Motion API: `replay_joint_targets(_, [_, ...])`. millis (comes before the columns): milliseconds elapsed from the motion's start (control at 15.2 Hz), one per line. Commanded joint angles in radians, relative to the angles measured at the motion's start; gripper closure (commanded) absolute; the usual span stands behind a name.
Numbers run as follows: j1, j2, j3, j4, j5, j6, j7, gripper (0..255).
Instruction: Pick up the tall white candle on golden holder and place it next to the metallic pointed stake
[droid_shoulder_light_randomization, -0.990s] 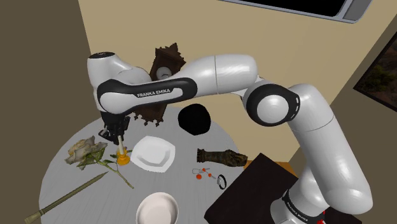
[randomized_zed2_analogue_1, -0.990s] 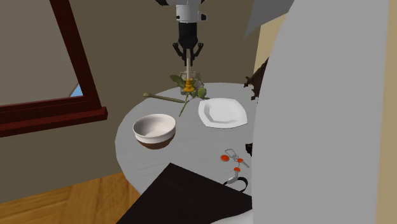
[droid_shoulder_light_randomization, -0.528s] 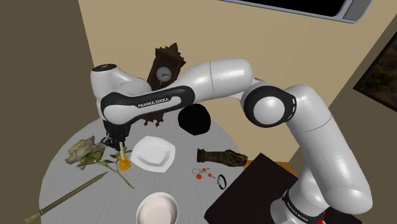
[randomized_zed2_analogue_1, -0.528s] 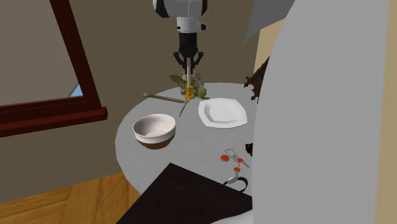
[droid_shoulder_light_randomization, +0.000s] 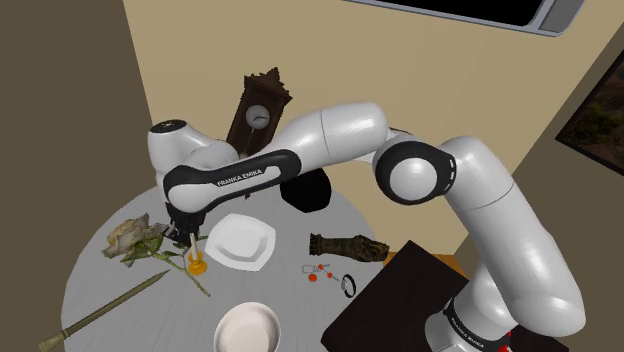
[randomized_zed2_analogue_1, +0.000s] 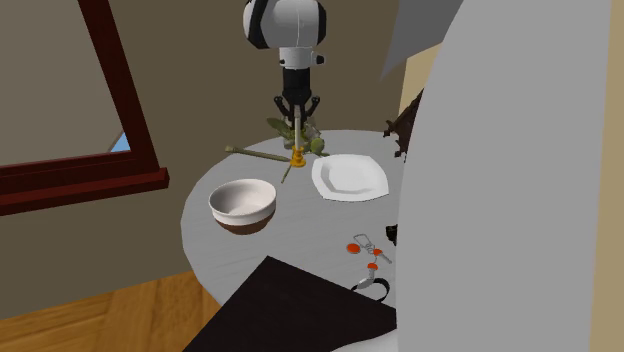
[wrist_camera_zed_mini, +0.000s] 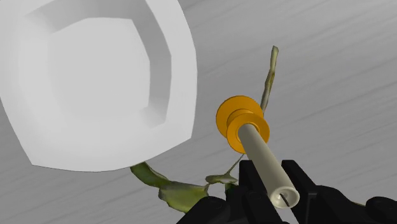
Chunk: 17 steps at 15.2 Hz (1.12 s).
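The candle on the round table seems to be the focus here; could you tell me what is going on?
The white arm's black gripper is shut on the top of the tall pale candle, whose orange-gold holder hangs just above the grey table beside the white plate. It has not yet gone to the long pointed stake lying near the table's edge.

Both exteriors seemingly beside stand (droid_shoulder_light_randomization: 395, 295), sharing table (droid_shoulder_light_randomization: 100, 285); wrist close above.
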Motion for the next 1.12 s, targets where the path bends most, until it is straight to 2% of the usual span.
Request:
replay_joint_targets(0, [0.0,0.008,-0.002,-0.014,-0.003,0.023,0.004,255])
replay_joint_targets(264, [0.002,0.035,-0.008,-0.02,-0.01,0.055,0.007,255])
replay_joint_targets(792, [0.002,0.035,-0.007,-0.02,-0.01,0.055,0.007,255])
replay_joint_targets(858, [0.002,0.04,-0.008,-0.013,-0.01,0.053,0.005,0])
replay_joint_targets(1056, [0.001,0.042,-0.009,-0.015,-0.011,0.056,0.004,0])
